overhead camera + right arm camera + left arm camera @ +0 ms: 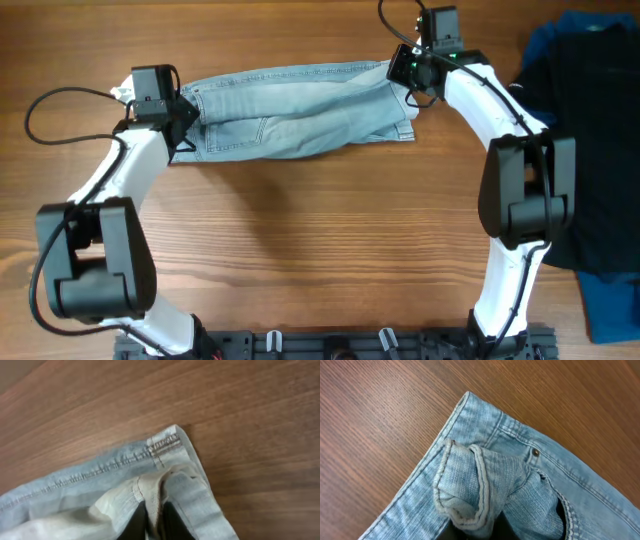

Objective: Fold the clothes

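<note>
The light blue denim shorts (pixel 300 110) lie lengthwise across the far middle of the wooden table, doubled over. My left gripper (pixel 183 118) is shut on a bunched hem at the shorts' left end, seen close in the left wrist view (pixel 470 505). My right gripper (pixel 405 75) is shut on a pinched fold of fabric at the shorts' right end, seen in the right wrist view (pixel 152 505). The fingertips of both are mostly hidden by the cloth.
A black garment (pixel 590 140) lies over a darker royal-blue garment (pixel 610 300) at the right edge of the table. A black cable (pixel 50 100) loops at the far left. Bare wooden table (pixel 320 240) stretches in front of the shorts.
</note>
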